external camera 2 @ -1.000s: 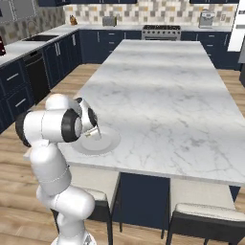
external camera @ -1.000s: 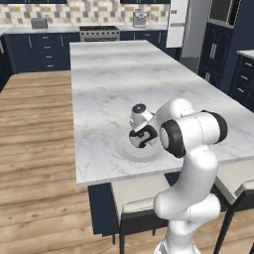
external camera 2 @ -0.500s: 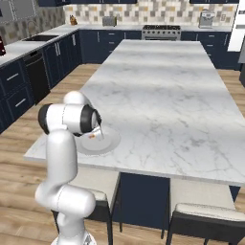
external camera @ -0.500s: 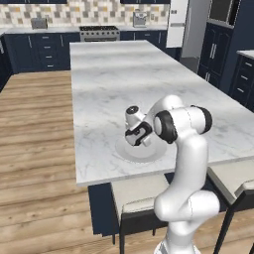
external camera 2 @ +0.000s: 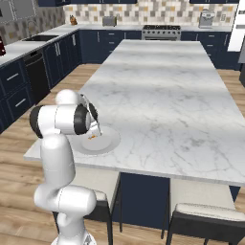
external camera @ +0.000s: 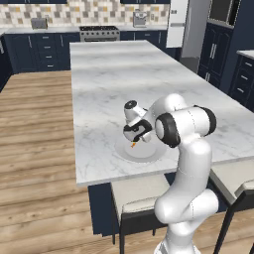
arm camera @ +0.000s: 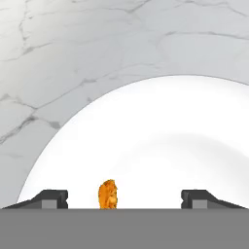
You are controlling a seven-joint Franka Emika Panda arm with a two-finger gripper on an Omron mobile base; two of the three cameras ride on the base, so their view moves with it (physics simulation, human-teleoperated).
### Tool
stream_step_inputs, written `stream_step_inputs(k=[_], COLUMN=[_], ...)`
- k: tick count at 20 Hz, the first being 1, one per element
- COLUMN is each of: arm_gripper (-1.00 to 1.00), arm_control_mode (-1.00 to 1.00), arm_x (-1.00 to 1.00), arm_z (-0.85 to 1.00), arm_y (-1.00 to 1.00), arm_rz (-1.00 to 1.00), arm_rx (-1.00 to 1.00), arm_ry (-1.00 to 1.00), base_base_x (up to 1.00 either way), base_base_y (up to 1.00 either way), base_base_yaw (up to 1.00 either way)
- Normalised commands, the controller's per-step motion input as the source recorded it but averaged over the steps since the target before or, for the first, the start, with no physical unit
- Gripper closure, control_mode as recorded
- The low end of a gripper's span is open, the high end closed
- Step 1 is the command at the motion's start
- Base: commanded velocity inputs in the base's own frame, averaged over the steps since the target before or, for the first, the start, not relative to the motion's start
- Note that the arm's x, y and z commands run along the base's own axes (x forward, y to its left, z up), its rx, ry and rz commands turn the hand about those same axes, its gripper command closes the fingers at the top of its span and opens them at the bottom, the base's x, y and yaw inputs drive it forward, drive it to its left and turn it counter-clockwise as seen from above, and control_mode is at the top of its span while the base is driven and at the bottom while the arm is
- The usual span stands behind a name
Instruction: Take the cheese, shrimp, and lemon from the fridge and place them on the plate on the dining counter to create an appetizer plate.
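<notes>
A navy kitchen surrounds the long marble dining counter (external camera: pixel 149 84), and the plate (arm camera: pixel 160 146) lies near its front edge. In the hand view, from left to right, one fingertip (arm camera: pixel 48 198), the shrimp (arm camera: pixel 108 194) and the other fingertip are seen, the shrimp lying free on the plate. The gripper (arm camera: pixel 124 198), shut a second ago, is now spread wide just above the plate. The shrimp is judged delivered; cheese and lemon are not seen on the plate, so they are judged still to be fetched.

Steel range (external camera: pixel 99 32) against checkered tile wall, toaster (external camera: pixel 38 23) (left of it), wooden floor (external camera: pixel 34 134), stools (external camera 2: pixel 203 217).
</notes>
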Motion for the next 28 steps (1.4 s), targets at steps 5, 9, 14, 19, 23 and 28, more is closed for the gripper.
stream_step_inputs(k=[5,9,14,19,23,28], arm_gripper=[-1.00,-1.00,-1.00,-1.00,-1.00,-1.00], arm_control_mode=[-1.00,-1.00,-1.00,-1.00,-1.00,-1.00], arm_x=[-1.00,-0.96,-0.26,0.35,-0.69,-0.99], arm_z=[1.00,1.00,1.00,1.00,1.00,1.00], arm_y=[-0.55,-0.23,-0.09,-0.27,0.11,0.00], arm_rz=[-0.05,0.16,0.15,0.01,0.32,0.50], arm_rx=[0.00,0.00,0.00,0.00,-0.10,-0.17], arm_ry=[-0.29,-0.24,-0.16,0.02,-0.02,-0.13], base_base_x=[0.00,0.00,0.00,0.00,0.00,0.00], base_base_y=[0.00,0.00,0.00,0.00,0.00,0.00], base_base_yaw=[0.00,0.00,0.00,0.00,0.00,0.00])
